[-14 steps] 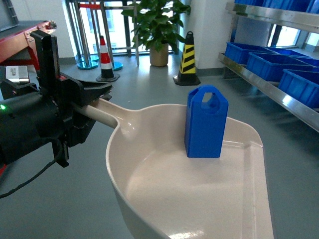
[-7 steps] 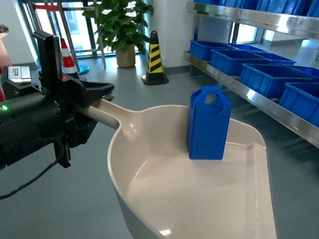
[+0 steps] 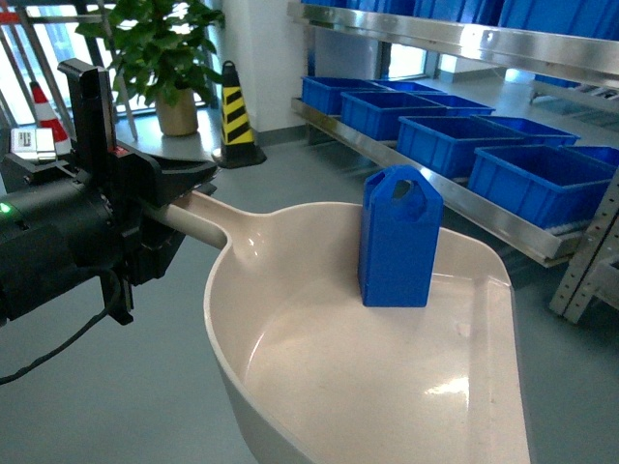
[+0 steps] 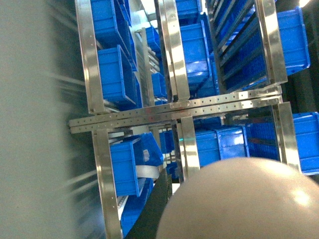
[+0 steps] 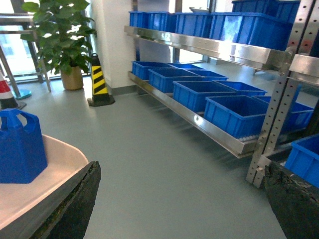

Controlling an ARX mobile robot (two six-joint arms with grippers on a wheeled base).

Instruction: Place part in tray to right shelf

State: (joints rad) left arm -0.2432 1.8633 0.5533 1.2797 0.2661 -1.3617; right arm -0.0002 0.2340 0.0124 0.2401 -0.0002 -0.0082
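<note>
Now the part (image 3: 399, 238), a block of bright blue smooth plastic, taller than wide, stands upright inside the tray (image 3: 290, 358), close to its far right edge, where the rounded wall meets the flat front lip. Its top is peaked and has a cut-out hole. The tray is a big cream scoop of glossy plastic with a deep rounded back and a long straight handle (image 3: 198, 218) that goes to the left. The left gripper (image 3: 160, 198), black and of hard angular shape, has its fingers pressed onto this handle from both sides and carries the tray above the grey floor (image 3: 116, 387). In the left wrist view only the rounded cream back of the tray fills the lower corner, with metal racks behind. Of the right gripper, the right wrist view shows two dark rough pads (image 5: 75, 209) far apart, spread, with nothing between them; the left one is just beside the tray's edge. On the right stands a stainless steel shelf (image 3: 503, 215) with shiny perforated posts, and blue plastic crates (image 3: 527, 179) sit in a row on its low level. Behind are a striped cone (image 3: 232, 116) and a potted plant (image 3: 160, 58).
</note>
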